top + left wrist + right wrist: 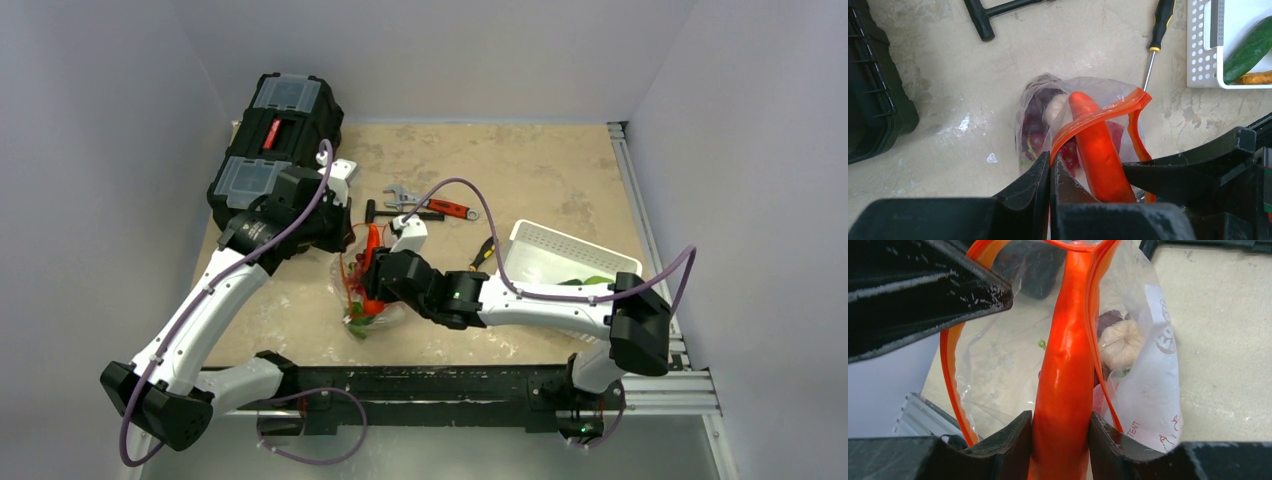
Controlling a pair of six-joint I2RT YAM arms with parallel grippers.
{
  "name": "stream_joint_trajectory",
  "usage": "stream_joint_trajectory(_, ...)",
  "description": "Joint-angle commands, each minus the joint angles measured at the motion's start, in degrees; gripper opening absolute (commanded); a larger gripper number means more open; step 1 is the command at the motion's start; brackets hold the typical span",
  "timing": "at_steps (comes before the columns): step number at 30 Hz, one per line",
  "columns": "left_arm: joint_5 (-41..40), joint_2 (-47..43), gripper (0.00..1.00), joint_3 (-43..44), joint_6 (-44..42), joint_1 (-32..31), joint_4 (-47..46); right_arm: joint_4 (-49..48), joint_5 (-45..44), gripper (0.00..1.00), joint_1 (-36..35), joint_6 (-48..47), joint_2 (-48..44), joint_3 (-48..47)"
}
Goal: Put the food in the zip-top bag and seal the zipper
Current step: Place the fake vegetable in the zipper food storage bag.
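Observation:
The clear zip-top bag (362,300) hangs open at mid-table, with dark red grapes (1038,140) and a pale round piece (1120,342) inside. My left gripper (1051,170) is shut on the bag's orange-red zipper (1098,116) edge and holds the mouth up. My right gripper (1061,427) is shut on a long red-orange toy vegetable (1065,370), which also shows in the left wrist view (1100,150). Its tip pokes into the bag's mouth, between the two zipper strips. The white slider is not in view.
A white slotted basket (550,252) at right holds a green cucumber (1248,50) and an orange piece (1258,77). A black toolbox (275,140) stands at the back left. A red-handled wrench (440,205), a black T-handle tool (993,15) and a screwdriver (1159,35) lie behind the bag.

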State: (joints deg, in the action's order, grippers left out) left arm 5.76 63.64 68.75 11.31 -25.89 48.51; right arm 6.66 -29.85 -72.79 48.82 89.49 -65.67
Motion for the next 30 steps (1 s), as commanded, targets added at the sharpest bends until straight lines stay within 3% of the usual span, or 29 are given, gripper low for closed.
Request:
stream_joint_trajectory(1,0.81,-1.09,0.0,0.09,-0.85,0.31,-2.61,4.02,7.16,0.21,3.01,3.2,0.35,-4.83)
stream_joint_trajectory(11,1.16,-1.04,0.0,0.06,-0.94,0.27,-2.78,11.07,9.43,0.38,5.96,-0.56,6.57,-15.12)
stream_joint_trajectory(18,1.09,-1.19,0.0,0.07,-0.94,0.32,-2.72,10.97,12.01,0.67,7.39,-5.31,4.64,-15.34)
stream_joint_trajectory(30,0.54,-0.93,0.0,0.11,-0.94,0.36,-2.63,18.13,17.25,0.74,7.32,-11.22,-4.68,-15.44)
